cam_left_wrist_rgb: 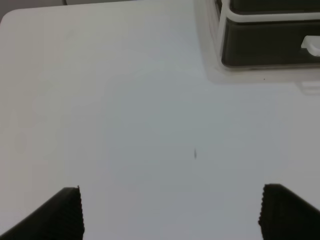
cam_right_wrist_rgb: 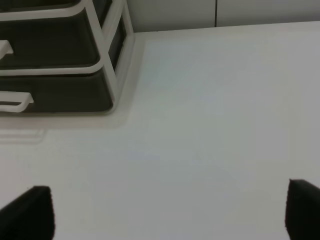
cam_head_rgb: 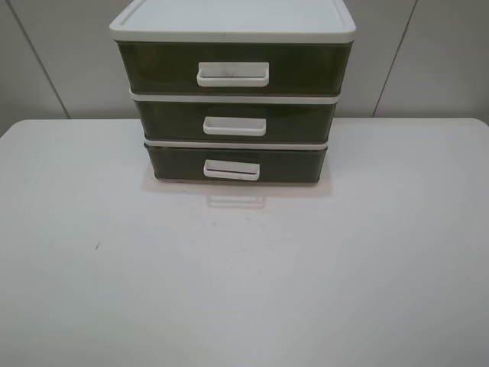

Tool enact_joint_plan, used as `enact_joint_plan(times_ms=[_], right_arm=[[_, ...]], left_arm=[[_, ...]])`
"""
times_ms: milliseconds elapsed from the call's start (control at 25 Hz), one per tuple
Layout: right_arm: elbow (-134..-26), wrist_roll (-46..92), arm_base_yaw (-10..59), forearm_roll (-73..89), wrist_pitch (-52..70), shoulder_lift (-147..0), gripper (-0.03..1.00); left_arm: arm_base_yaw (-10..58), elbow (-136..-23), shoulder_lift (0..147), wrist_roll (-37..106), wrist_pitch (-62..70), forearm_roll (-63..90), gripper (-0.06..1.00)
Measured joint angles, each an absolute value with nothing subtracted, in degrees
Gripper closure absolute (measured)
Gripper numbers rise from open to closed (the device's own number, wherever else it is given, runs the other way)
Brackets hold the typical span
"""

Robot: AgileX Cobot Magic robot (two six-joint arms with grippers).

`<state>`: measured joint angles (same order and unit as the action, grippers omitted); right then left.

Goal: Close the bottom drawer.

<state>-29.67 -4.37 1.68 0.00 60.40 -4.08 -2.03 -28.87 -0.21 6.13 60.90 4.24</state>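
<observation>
Bare white table [cam_head_rgb: 244, 290] fills my overhead frame's lower half, bottom drawer [cam_head_rgb: 235, 164] at upper centre, lowest tier of the white-framed unit [cam_head_rgb: 232, 29], its front flush, my left gripper [cam_left_wrist_rgb: 170, 212] and right gripper [cam_right_wrist_rgb: 170, 212] spread wide, both empty.

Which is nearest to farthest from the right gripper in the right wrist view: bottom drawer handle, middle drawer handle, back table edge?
From the right gripper, open over bare table:
1. bottom drawer handle, lowest tier, toward the unit's front.
2. middle drawer handle, one tier up.
3. back table edge, beyond the unit, at the wall.
</observation>
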Motion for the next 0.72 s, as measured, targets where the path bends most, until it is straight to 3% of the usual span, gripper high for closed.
enact_joint_plan(times_ms=[720], right_arm=[[-29.67, -4.99, -1.48, 0.0, 60.36, 0.08, 0.16]], left_arm=[[-2.03, -28.87, -0.21, 6.13, 60.9, 4.24, 0.23]])
